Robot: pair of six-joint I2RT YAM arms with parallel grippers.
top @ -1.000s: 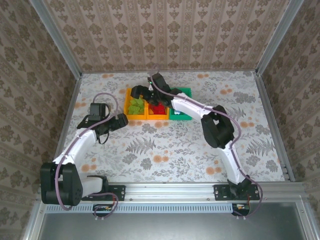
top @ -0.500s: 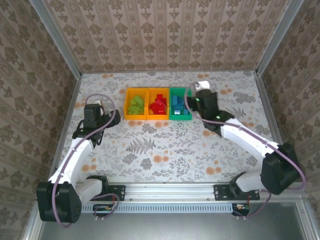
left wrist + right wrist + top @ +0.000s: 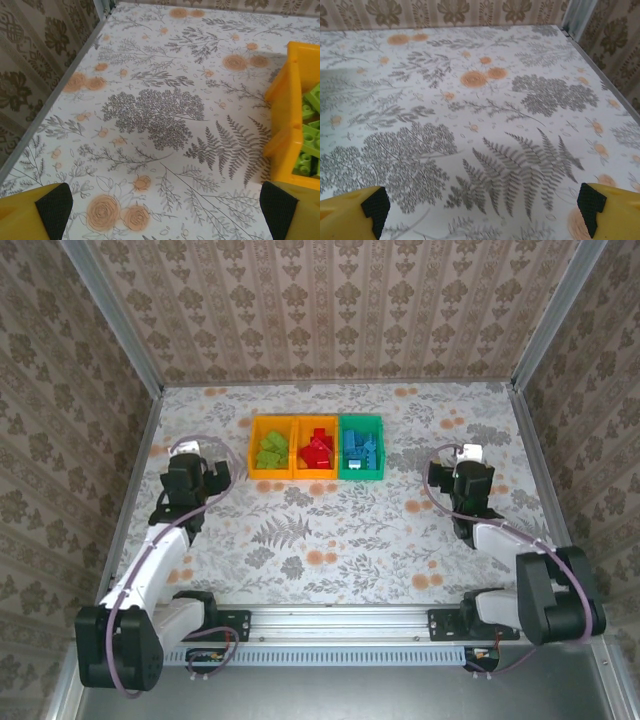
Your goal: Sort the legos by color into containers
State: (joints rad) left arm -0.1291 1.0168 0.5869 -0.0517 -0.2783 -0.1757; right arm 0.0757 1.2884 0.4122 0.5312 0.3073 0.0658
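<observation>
1. The left pincer (image 3: 165, 210) is released, its jaws spread wide with nothing between them. It hangs over the left side of the floral desk (image 3: 330, 530), near the bins.
2. The left orange-yellow bin (image 3: 254, 450) sits at the far middle of the desk and holds the lime green legos (image 3: 270, 448). Its corner shows at the right edge of the left wrist view.
3. The middle orange-yellow bin (image 3: 316, 476) touches that bin's right side and holds the red legos (image 3: 317, 446).
4. The green bin (image 3: 361, 419) stands against the middle bin's right side and holds the light blue legos (image 3: 359, 447).
5. The right pincer (image 3: 482, 205) is also released and empty, over bare desk at the right, well apart from the bins.
</observation>
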